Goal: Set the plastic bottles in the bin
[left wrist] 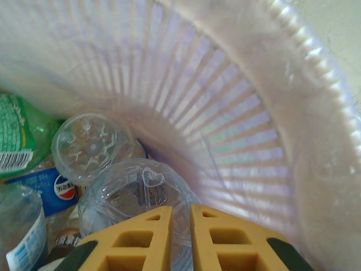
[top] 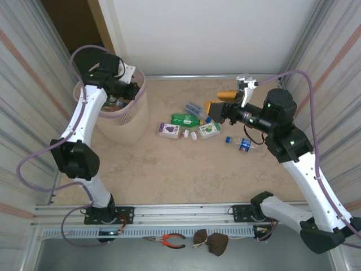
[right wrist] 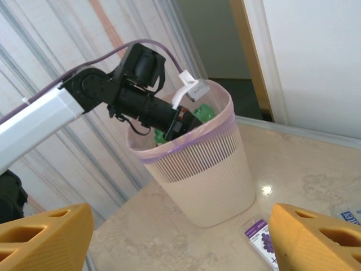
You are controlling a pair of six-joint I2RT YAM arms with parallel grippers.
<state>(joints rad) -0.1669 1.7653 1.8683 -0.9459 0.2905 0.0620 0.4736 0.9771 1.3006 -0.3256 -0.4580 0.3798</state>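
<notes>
The left claw point(left wrist: 180, 237), fingers together and empty, hangs inside the bin point(left wrist: 242, 113) above plastic bottles point(left wrist: 141, 192) lying there; it should lift straight up, clear of it. The right claw point(right wrist: 180, 243) gapes over bottles point(top: 186, 119) on the table point(top: 169, 169).

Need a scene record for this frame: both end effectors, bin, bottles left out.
left end effector: shut, down inside the bin, nothing seen between its fingers
right end effector: open, empty, above the loose bottles
bin: upright, left of the loose bottles
binned bottles: several, clear and green
loose bottles: about five, lying clustered on the table
task status: not done
</notes>
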